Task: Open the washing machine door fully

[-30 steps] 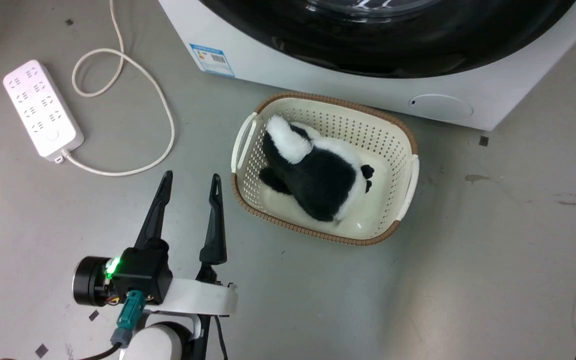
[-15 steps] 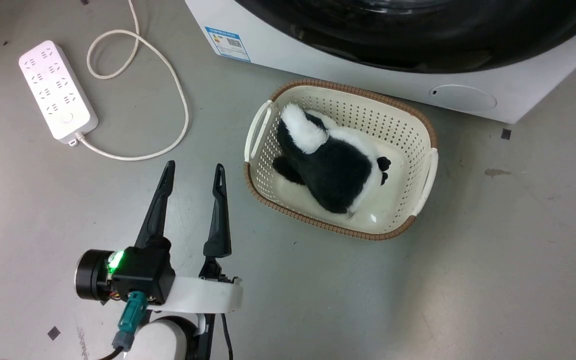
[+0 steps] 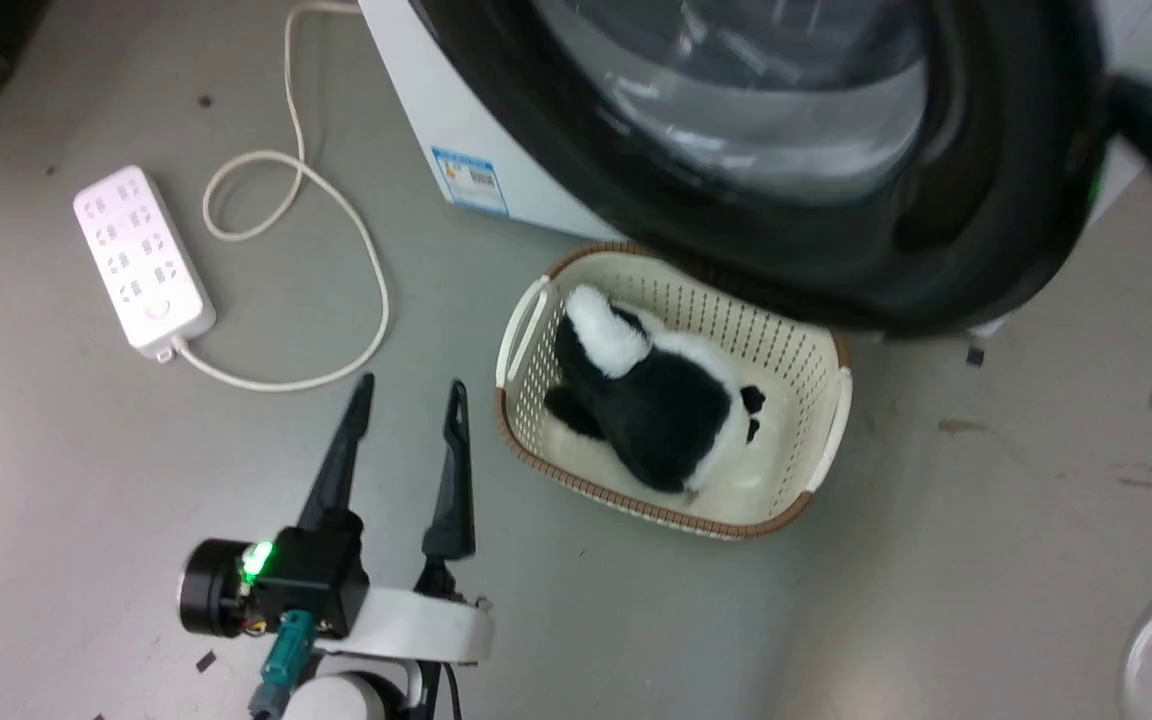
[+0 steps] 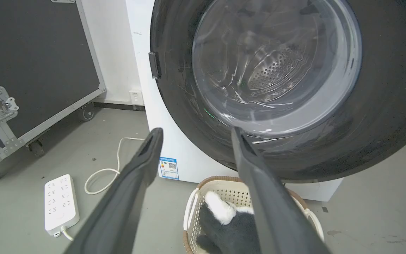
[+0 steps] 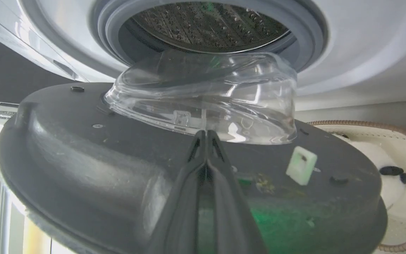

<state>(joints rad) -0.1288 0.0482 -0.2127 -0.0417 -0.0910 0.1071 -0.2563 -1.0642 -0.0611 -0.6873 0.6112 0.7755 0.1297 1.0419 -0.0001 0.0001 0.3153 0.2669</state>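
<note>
The washing machine door (image 4: 277, 70) has a glossy black rim around clear glass; the basket (image 3: 716, 315) is perforated cream plastic.

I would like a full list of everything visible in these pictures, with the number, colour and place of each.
washing machine: 1, white, behind the basket
washing machine door: 1, black rim and clear glass, swung partly open
drum: 1, steel, inside the machine
basket: 1, cream with brown rim, on the floor
plush toy: 1, black and white, in the basket
power strip: 1, white, on the floor left of the machine
wheeled case: 1, black, left of the machine
left gripper: 1, dark, open, left of the basket
right gripper: 1, dark, shut, at the door's inner face
</note>
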